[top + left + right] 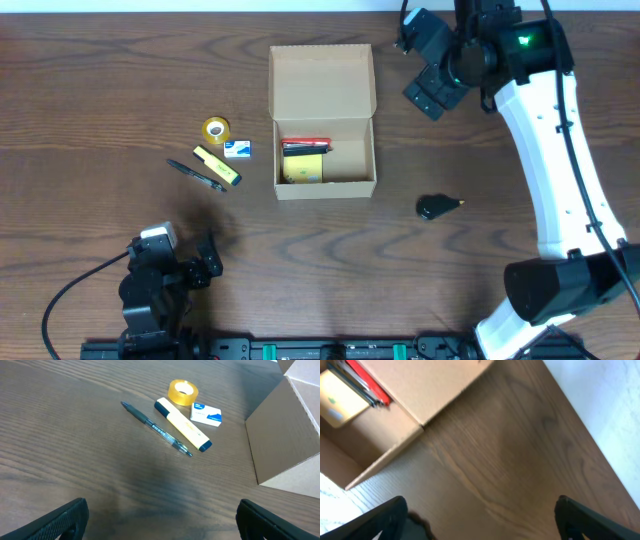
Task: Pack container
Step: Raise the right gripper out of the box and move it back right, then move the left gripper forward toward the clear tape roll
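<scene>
The container is a tan cardboard box in mid-table, its flap lid laid open toward the back. Inside lie a red pen, dark pens and a yellow pad. My right gripper hovers open and holding nothing, beyond the box's far right corner. In the right wrist view the box corner shows at upper left. My left gripper is open near the front left. In the left wrist view nothing sits between its fingers, and the box wall is at right.
Left of the box lie a tape roll, a small white-and-blue packet, a yellow highlighter and a dark pen. A small black object rests right of the box.
</scene>
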### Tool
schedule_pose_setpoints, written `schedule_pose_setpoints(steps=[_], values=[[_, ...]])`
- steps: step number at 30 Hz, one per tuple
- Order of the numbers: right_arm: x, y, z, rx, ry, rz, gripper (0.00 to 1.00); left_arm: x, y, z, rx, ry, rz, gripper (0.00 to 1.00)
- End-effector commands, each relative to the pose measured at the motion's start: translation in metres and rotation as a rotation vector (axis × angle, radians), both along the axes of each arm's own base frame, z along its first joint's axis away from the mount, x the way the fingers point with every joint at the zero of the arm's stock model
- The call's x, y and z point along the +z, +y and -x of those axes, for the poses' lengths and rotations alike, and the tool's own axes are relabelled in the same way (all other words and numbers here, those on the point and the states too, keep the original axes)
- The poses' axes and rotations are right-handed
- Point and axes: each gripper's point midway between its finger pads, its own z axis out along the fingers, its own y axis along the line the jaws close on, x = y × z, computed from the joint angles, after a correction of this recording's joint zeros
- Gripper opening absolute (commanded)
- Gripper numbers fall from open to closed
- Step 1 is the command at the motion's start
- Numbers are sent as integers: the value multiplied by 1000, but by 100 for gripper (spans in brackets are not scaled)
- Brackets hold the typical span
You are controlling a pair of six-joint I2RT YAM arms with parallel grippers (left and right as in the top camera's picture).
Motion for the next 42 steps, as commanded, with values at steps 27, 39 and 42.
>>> schedule_pose_setpoints(steps=[27, 39, 42], values=[[8, 143, 41, 142, 11, -193, 99, -2, -2, 0, -8, 0, 2, 95], [-3, 99, 38, 49, 87, -158, 99, -1, -13, 0, -25, -2, 110, 95], [-5, 94, 41, 39, 112, -166, 99, 0, -32, 4, -20, 28, 337, 95]])
